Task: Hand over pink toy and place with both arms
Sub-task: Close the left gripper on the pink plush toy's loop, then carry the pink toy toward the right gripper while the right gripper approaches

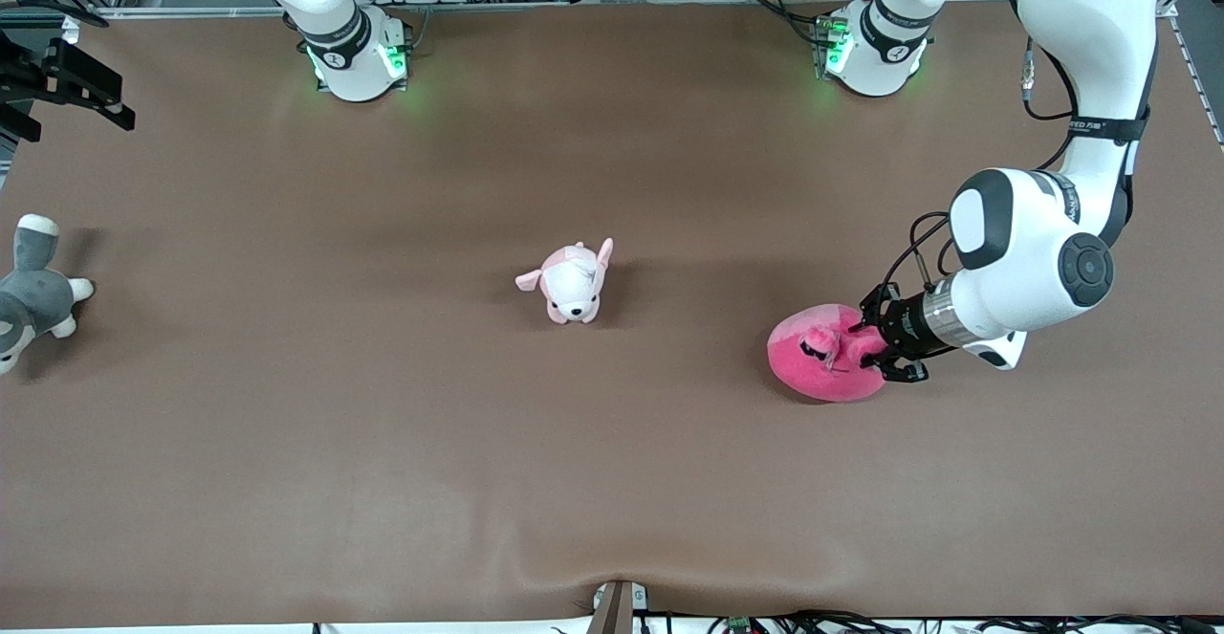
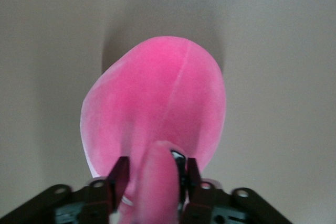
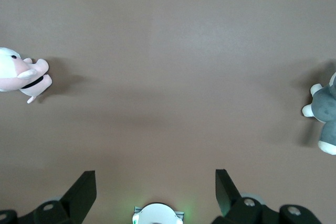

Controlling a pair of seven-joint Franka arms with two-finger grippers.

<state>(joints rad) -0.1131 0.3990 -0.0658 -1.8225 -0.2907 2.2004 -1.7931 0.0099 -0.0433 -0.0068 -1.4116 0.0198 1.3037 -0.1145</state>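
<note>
The pink toy (image 1: 820, 359) lies on the brown table toward the left arm's end. It is a round hot-pink plush with black eyes. My left gripper (image 1: 866, 345) is low beside it and closing on a pink part that sticks out of it. The left wrist view shows the toy's round body (image 2: 157, 98) with the gripper (image 2: 153, 174) closing around that pink part, one black finger on each side. My right gripper (image 3: 156, 182) is open and empty, high over the table near its own base. It is at the left edge of the front view.
A pale pink-and-white puppy plush (image 1: 572, 282) stands mid-table and shows in the right wrist view (image 3: 21, 75). A grey-and-white plush (image 1: 33, 295) lies at the right arm's end and shows there too (image 3: 324, 111). My black right gripper juts in at that end.
</note>
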